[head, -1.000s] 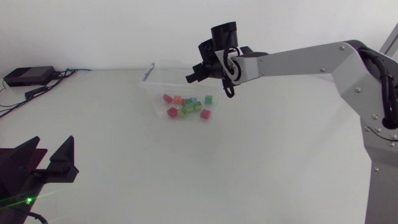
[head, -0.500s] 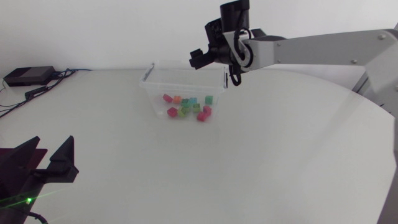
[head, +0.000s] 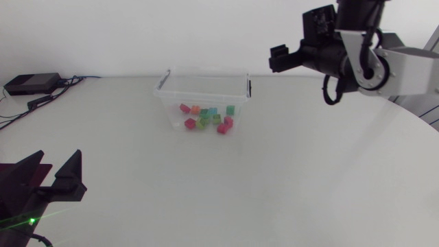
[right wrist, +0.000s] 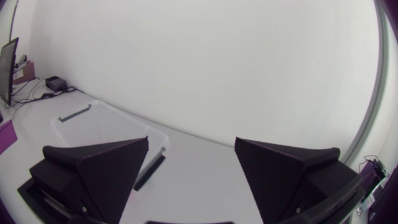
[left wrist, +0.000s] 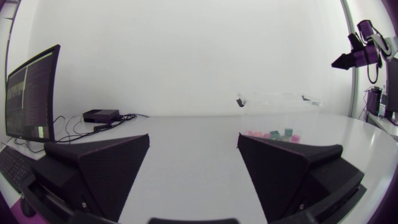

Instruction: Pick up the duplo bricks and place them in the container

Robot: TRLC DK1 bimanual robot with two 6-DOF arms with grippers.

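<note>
I see a clear plastic container [head: 202,86] holding coloured plastic duplo bricks [head: 206,118], on a smooth, matt white table [head: 288,185]. My left gripper [left wrist: 193,138] looks matt black; my right arm [head: 411,65] has satin silver-grey links.

Table [head: 288,178] is overlooked from above by head camera; container [head: 171,99] is shared by all views, seen far across from left wrist, nearer, downward from right wrist
</note>
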